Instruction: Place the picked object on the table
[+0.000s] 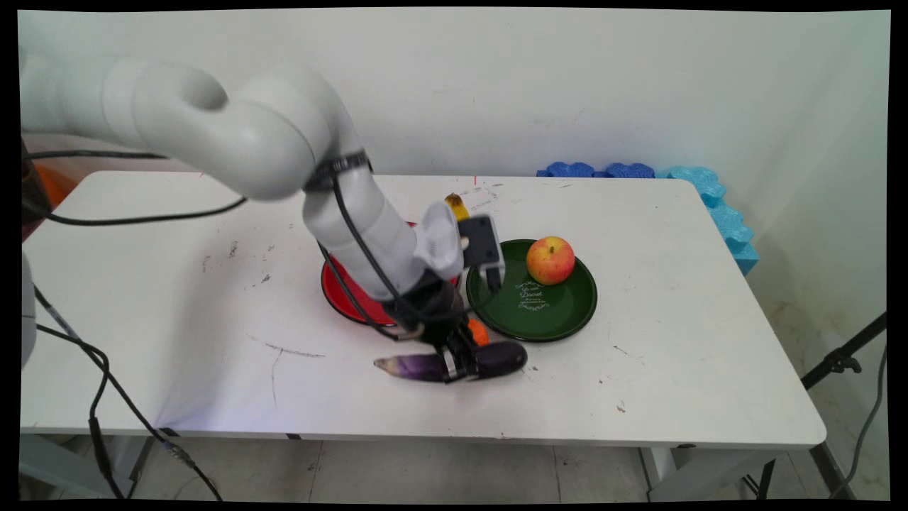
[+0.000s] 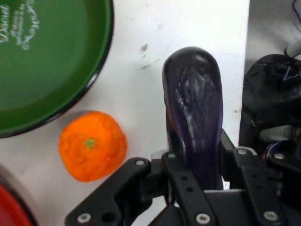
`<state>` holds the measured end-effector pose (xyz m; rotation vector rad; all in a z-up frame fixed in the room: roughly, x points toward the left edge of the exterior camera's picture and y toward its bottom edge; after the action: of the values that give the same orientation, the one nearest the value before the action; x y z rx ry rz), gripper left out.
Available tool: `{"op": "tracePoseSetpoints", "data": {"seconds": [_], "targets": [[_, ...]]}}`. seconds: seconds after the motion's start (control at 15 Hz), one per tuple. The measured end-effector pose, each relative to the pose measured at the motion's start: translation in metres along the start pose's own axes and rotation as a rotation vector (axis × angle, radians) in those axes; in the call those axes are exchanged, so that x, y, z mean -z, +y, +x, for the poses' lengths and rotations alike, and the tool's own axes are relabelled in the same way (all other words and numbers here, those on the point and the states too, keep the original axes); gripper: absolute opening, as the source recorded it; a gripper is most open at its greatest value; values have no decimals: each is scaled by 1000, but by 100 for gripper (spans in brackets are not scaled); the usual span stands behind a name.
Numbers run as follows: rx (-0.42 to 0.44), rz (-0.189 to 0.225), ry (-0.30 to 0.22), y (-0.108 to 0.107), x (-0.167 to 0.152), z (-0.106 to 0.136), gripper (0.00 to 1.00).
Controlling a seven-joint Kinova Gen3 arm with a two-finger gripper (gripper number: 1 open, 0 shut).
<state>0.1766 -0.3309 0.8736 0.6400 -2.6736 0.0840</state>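
Here | end effector (image 1: 460, 363) clamps eggplant (image 2: 195, 117) | orange (image 1: 478, 331) half hidden | red plate (image 1: 340, 291) mostly covered

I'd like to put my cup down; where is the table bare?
Bare: the wide left stretch of the table and right of the green plate. Crowded: mid-table, where tool, eggplant, orange and red plate cluster.

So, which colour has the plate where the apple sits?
Dark green, with white lettering; the plate under the apple shows best in the main view.
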Motion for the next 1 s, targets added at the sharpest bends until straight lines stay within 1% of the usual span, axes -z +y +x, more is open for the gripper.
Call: {"op": "tracePoseSetpoints", "data": {"seconds": [0.13,0.33,0.73,0.8,1.0], "targets": [[-9,-13,0,3,-17,-6,0],[-18,-21,3,6,-32,-11,0],[-48,-21,28,9,-52,-16,0],[-54,-19,31,9,-53,-17,100],[-67,-13,53,8,-51,-18,100]]}}
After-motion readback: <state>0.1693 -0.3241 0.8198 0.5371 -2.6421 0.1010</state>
